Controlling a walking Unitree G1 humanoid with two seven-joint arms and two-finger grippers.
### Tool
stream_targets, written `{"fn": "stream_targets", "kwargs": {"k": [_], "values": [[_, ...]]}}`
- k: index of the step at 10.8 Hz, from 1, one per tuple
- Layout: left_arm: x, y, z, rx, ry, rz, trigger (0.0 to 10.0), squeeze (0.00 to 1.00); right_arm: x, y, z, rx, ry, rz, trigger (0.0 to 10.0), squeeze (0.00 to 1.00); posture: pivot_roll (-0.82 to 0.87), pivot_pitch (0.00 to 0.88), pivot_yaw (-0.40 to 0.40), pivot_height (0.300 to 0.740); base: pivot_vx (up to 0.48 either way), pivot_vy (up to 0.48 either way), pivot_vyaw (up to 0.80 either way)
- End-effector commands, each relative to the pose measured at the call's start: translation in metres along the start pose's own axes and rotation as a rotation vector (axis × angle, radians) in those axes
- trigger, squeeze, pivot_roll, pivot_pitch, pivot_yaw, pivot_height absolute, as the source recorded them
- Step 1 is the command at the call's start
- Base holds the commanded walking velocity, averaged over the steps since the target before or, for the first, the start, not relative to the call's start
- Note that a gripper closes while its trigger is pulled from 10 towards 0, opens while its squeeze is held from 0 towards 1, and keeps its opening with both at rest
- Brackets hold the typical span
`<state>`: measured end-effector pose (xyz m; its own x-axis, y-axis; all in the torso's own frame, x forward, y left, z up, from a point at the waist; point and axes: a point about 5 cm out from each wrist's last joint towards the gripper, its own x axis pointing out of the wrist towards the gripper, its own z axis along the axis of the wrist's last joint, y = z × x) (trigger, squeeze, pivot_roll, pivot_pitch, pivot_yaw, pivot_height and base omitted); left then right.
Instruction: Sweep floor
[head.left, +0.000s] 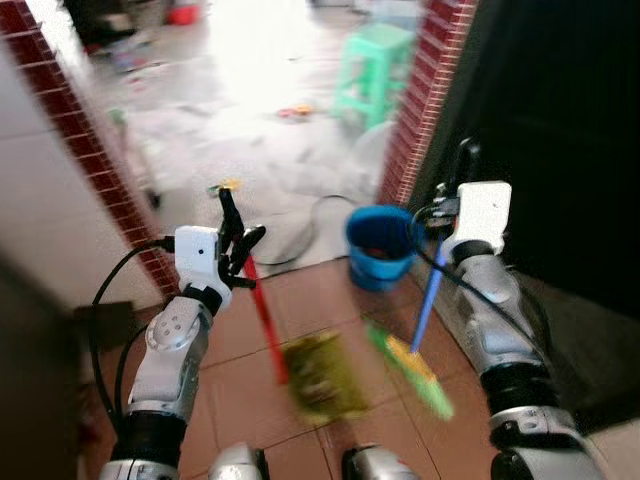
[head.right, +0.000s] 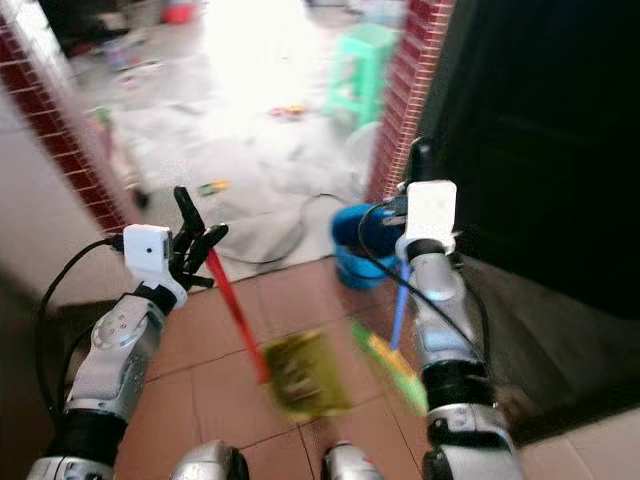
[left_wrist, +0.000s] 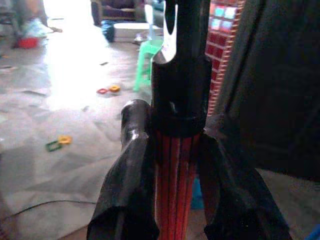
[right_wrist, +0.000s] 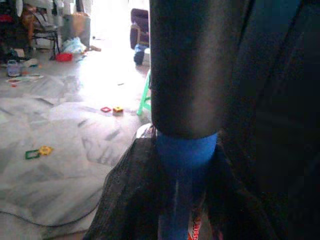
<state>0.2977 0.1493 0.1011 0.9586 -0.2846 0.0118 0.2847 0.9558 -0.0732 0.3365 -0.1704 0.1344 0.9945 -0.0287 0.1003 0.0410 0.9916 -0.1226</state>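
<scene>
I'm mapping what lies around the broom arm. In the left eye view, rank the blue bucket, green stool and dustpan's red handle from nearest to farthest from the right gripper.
1. Blue bucket, just to the left of the right gripper.
2. Red handle, farther left, in the left gripper.
3. Green stool, well ahead, past the doorway.

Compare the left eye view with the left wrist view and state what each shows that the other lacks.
Left eye view: the right end effector shut on the blue broom handle, the green broom head, the blue bucket and the yellow dustpan.

Left wrist view: the red handle close up, clamped between the fingers.

Both: the left end effector, the red handle, the green stool.
</scene>
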Motion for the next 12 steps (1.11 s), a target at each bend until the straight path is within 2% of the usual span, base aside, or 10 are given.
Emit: {"fn": "stream_targets", "kwargs": {"k": [1, 4, 12], "values": [[0.000, 0.003, 0.014, 0.010, -0.054, -0.002, 10.0, 0.00, 0.003, 0.007, 0.013, 0.030, -0.051, 0.018, 10.0, 0.00, -0.05, 0.000, 0.021, 0.740, 0.000, 0.000, 0.00], [0.001, -0.002, 0.018, -0.004, -0.045, -0.014, 10.0, 0.00, 0.004, 0.009, 0.013, 0.024, -0.042, 0.022, 10.0, 0.00, -0.05, 0.000, 0.025, 0.740, 0.000, 0.000, -0.68], [0.003, -0.009, 0.016, -0.020, -0.025, -0.027, 10.0, 0.00, 0.005, 0.010, 0.012, -0.005, -0.037, 0.039, 10.0, 0.00, -0.06, 0.000, 0.021, 0.740, 0.000, -0.344, 0.00]]}}
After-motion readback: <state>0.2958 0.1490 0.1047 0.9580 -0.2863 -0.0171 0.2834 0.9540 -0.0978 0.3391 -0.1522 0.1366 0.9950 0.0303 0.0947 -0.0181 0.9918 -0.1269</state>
